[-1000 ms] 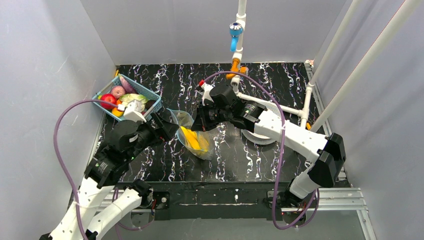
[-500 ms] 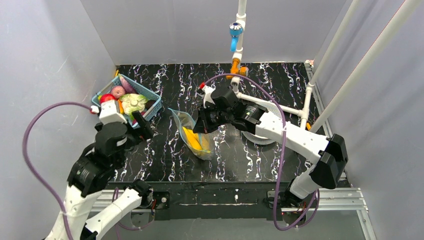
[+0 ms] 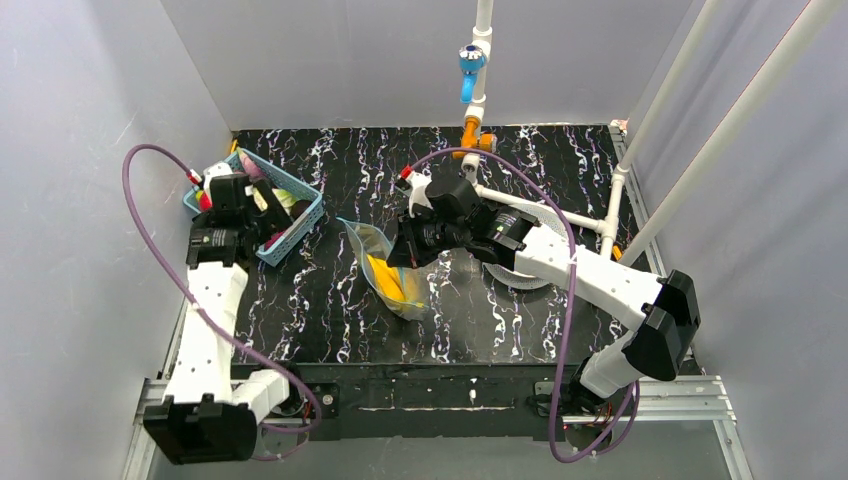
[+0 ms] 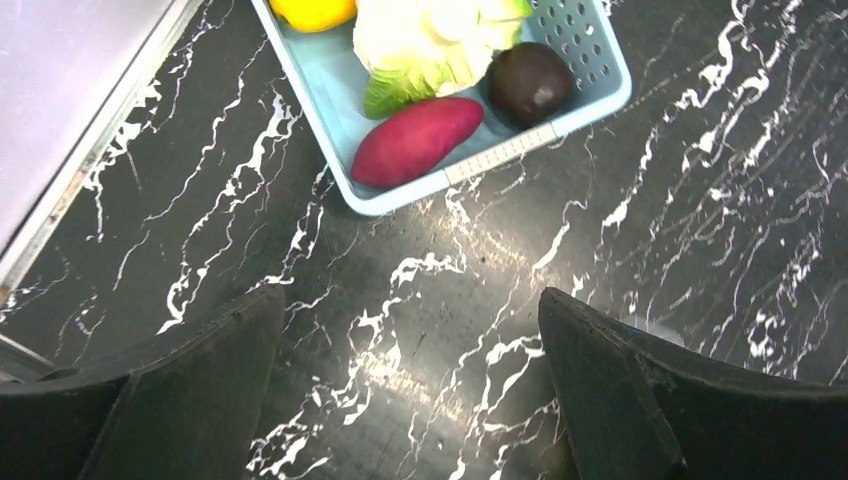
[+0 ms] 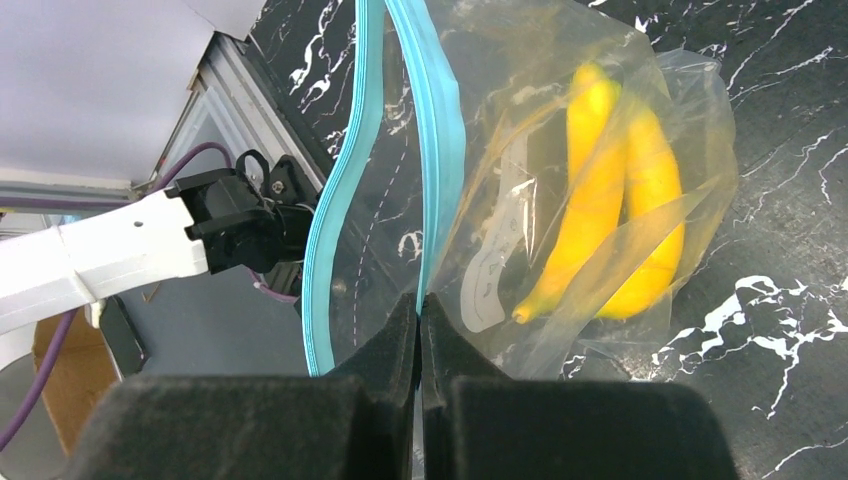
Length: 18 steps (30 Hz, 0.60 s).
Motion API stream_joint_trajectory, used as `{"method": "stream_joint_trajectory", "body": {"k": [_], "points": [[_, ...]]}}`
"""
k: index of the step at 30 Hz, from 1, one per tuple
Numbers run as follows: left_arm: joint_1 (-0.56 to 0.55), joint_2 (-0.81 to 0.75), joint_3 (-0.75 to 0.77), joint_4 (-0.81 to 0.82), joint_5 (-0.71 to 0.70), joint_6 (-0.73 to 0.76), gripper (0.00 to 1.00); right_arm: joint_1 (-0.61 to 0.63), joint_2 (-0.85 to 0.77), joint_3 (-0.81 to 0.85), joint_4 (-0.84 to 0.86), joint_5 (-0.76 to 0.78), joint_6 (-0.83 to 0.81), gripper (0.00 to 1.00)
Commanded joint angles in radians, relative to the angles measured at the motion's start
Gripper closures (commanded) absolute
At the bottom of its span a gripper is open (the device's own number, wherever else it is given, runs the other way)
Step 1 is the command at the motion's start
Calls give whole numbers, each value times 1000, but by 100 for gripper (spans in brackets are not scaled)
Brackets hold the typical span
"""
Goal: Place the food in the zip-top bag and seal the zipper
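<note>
By basket [image 3: 305, 207] now — left pincer [image 4: 408, 302], right pincer [image 5: 420, 310] still pinching bag [image 5: 690, 120]

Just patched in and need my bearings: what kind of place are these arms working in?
Probably a lab test booth, not a kitchen: plain grey walls enclose a black marbled table, a white pipe frame stands beside it, and the food in the blue basket looks like toys.

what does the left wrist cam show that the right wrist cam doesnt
Left wrist only: the blue basket holding a purple piece, a dark round piece, a leafy vegetable and a yellow piece, with the left end effector open. Right wrist only: the zip-top bag with the banana inside, its zipper unsealed, the right end effector shut on the bag's edge. Both: the black marbled table.
</note>
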Motion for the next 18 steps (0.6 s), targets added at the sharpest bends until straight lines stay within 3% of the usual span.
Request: {"method": "stream_joint_trajectory", "body": {"k": [1,5,8,15,18], "points": [[112,113,12,86,165,-2,2,3,-39,-13,50,-50,-9,99],[176,256,30,159,212,0,5,3,-35,-14,51,-59,-7,99],[194,367,73,210,262,86,18,4,-31,-12,49,-59,-9,99],[196,537,124,265,223,158,23,3,-1,-7,44,-75,-11,99],[196,590,108,288,256,177,34,3,21,3,38,-77,-17,99]]}}
